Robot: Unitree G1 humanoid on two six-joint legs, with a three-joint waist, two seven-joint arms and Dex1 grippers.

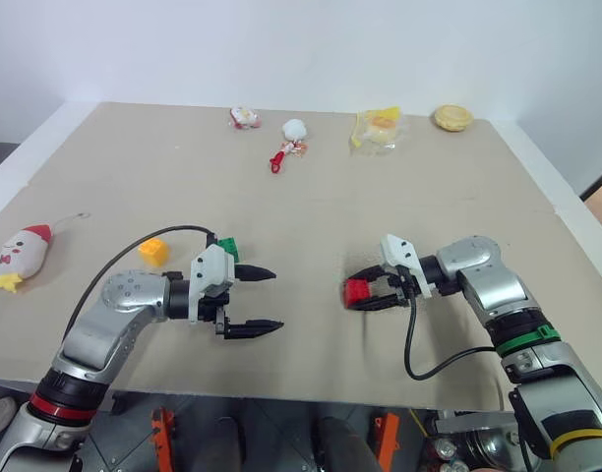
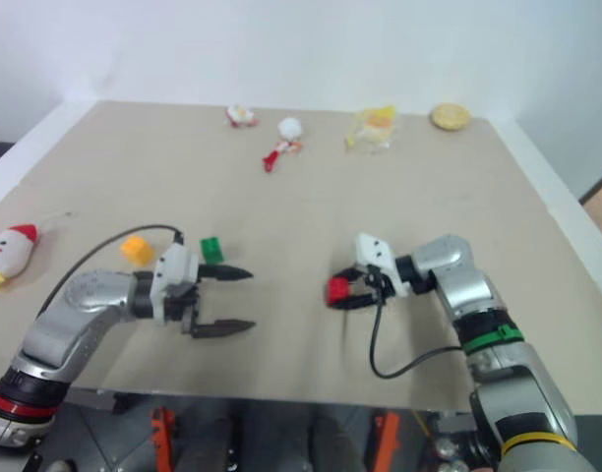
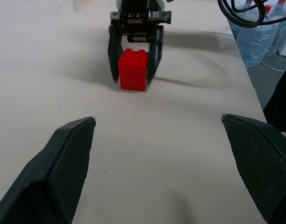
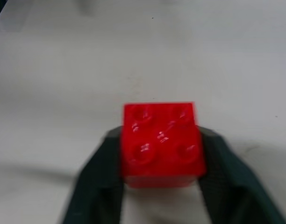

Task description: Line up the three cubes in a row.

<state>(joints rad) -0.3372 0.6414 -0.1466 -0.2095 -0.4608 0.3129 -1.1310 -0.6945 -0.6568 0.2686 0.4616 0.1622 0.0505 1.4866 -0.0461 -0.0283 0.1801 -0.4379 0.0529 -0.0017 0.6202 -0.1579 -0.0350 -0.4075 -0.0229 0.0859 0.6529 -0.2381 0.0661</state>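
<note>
Setting the red cube (image 1: 357, 291) down on the table (image 1: 311, 197), from the head view, the right gripper (image 1: 372, 293) brackets it right of centre, well apart from the green cube (image 1: 227, 247) and yellow-orange cube (image 1: 154, 252) on the left, so I'd say it needs carrying left. Left wrist view: the left gripper (image 3: 159, 175) gapes empty, the red cube standing on the table between the right gripper's fingers. Right wrist view: fingers (image 4: 98, 184) flank the cube; whether they pinch, I cannot tell.

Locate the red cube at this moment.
In the left eye view the red cube sits on the table's near right part, between the right gripper's fingers, well apart from the green cube.
</note>
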